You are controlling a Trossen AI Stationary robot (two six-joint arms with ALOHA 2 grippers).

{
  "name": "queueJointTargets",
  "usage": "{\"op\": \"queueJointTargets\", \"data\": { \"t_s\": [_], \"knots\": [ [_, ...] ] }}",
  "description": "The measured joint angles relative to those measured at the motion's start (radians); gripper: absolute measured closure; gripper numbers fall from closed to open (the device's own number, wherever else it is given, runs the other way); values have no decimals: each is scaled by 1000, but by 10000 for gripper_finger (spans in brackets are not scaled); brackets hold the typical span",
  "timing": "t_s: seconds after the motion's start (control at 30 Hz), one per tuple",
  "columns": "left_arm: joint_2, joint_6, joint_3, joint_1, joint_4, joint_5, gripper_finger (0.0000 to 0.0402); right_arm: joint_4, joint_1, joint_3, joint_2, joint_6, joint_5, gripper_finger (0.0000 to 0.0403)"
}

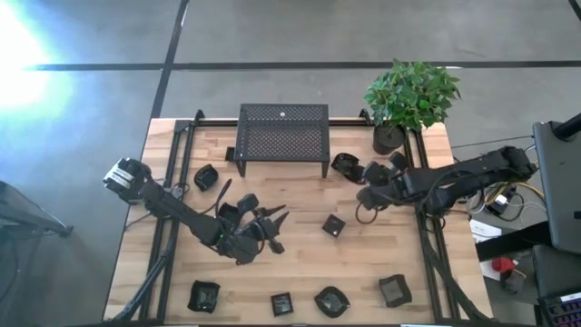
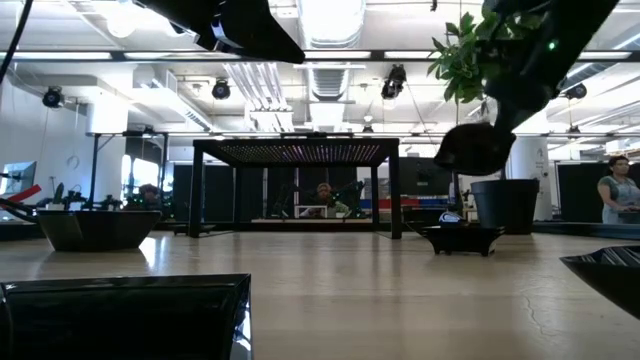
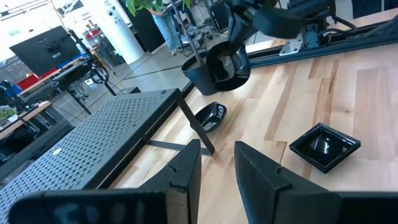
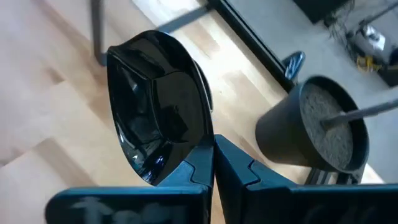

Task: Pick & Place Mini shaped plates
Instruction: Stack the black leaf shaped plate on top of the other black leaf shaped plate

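A glossy black faceted mini plate (image 4: 158, 106), probably light, stiff and slippery, so best pinched at its thin rim, hangs edge-clamped above the wooden table (image 1: 363, 263) near the black plant pot (image 4: 317, 124) in the closed right gripper (image 4: 214, 152), while the left gripper (image 3: 217, 158), fingers slightly apart and empty, hovers mid-table.

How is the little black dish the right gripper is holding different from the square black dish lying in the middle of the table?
The held dish has a rounded shape; the square dish has straight sides and corners. The held dish is pinched by its rim in the right gripper, tipped on edge off the wood; the square dish lies flat on the table, untouched. Both are small, black and glossy.
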Motion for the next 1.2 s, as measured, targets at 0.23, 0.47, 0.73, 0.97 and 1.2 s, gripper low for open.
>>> {"op": "queueJointTargets", "data": {
  "t_s": [0.23, 0.47, 0.73, 0.97, 1.2],
  "knots": [
    [0, 0, 1, 0, 0, 0, 309, 99, -174, -77, -71, -134, -72, 395],
    [0, 5, 1, 0, 0, 1, 309, 304, -335, -102, -71, -329, -201, 395],
    [0, 6, 1, 0, 0, 1, 309, 401, -460, -107, -15, -426, -294, 395],
    [0, 23, 1, 0, -1, 1, 309, 479, -519, -107, 61, -486, -366, 395],
    [0, 25, 1, 1, 0, 1, 309, 543, -577, -107, 158, -571, -415, 395]
  ]
}}
